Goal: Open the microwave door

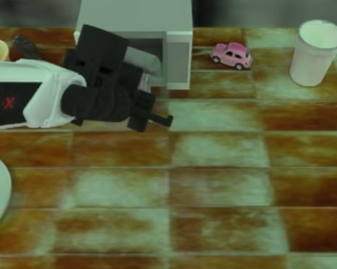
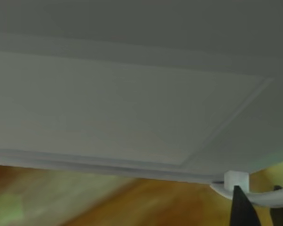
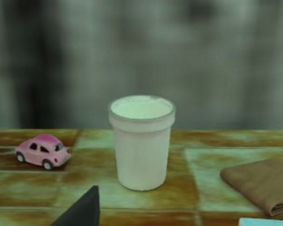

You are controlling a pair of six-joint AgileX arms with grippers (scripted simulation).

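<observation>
Brown tiled table (image 1: 213, 185), with the microwave (image 1: 140, 19) at the back, left of centre. My left gripper (image 1: 151, 117) sits at its front; in the left wrist view its fingertips (image 2: 240, 207) pinch a pale handle (image 2: 240, 190) on the door (image 2: 122, 108), which looks partly swung out. I judge the opening is under way; next I should pull on along the hinge arc. My right gripper (image 3: 82, 209) is parked near the cup (image 3: 141, 141); its fingers I can't read.

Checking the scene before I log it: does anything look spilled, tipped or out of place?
Nothing stands out. The white cup stands upright, the pink toy car sits on its wheels, and the microwave has its door swung partly open by the left gripper.
</observation>
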